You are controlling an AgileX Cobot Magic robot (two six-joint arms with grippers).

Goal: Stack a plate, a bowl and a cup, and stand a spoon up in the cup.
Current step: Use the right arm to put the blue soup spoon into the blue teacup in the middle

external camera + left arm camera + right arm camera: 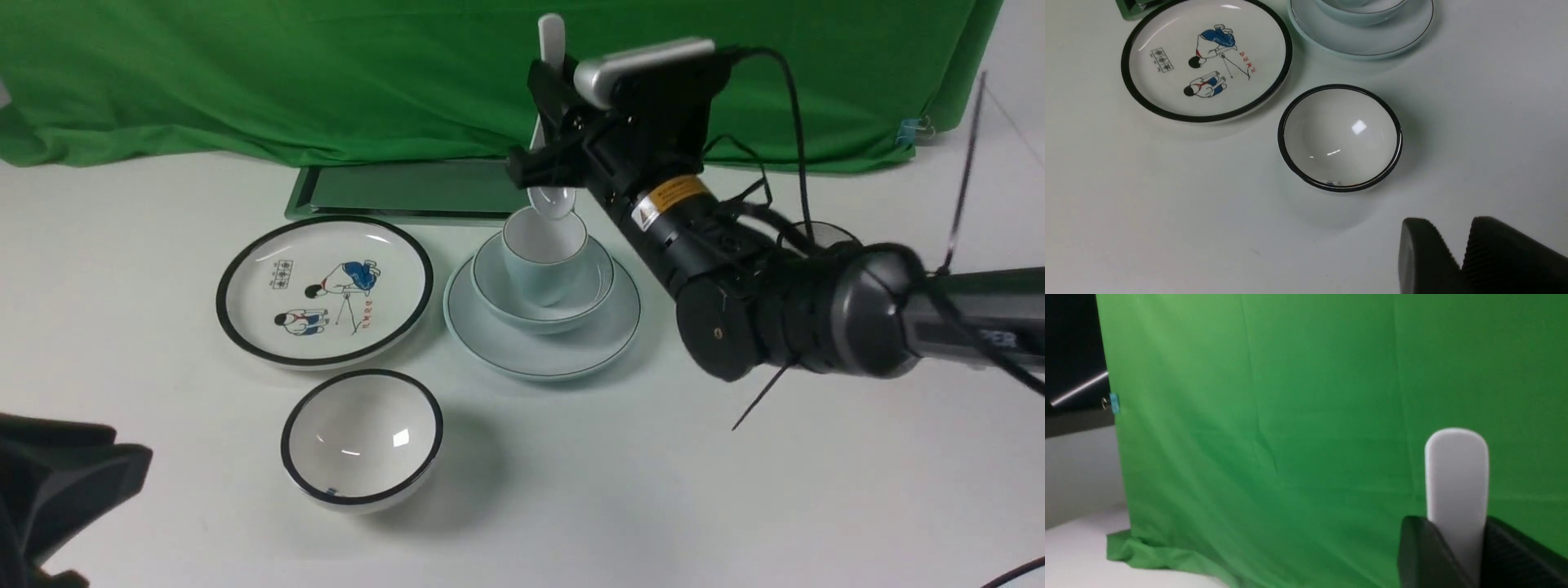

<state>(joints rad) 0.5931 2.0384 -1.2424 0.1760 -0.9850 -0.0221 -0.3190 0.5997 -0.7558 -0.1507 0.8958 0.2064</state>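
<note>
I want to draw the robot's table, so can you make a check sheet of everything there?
Surface: white table, no spills seen.
Job's things: cup sits in bowl, which sits on plate; spoon is upright, scoop at the cup's rim.
Clutter: cartoon plate, black-rimmed bowl, green tray.
Grippers: right gripper shut on the spoon; left gripper slightly open, empty.
Cables: black cable loops over the right arm.
Surroundings: green cloth behind.

"PER" on the right arm (992,336)
</note>
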